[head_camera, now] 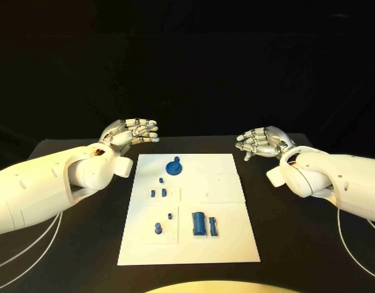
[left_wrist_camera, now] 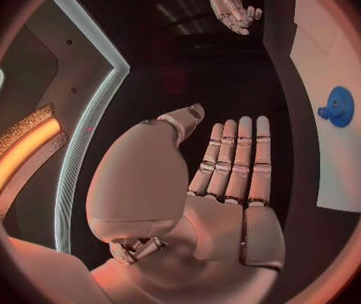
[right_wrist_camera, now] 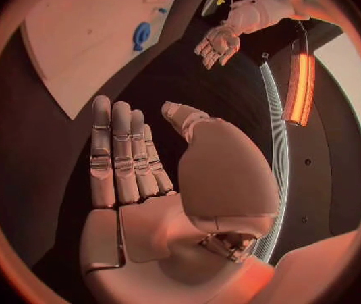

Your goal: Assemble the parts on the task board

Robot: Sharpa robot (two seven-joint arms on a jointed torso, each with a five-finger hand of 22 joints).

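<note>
With both the left hand and right hand released, pinch the round blue part, likely light and rigid, by its rim at 12 o'clock on the task board.

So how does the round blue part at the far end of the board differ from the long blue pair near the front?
The round blue part is disc-shaped with a raised centre; the long blue pair are a wide block and a slim bar lying side by side. The round part sits at the white board's far end, the pair nearer the robot. Both are blue and untouched by either robot hand.
</note>
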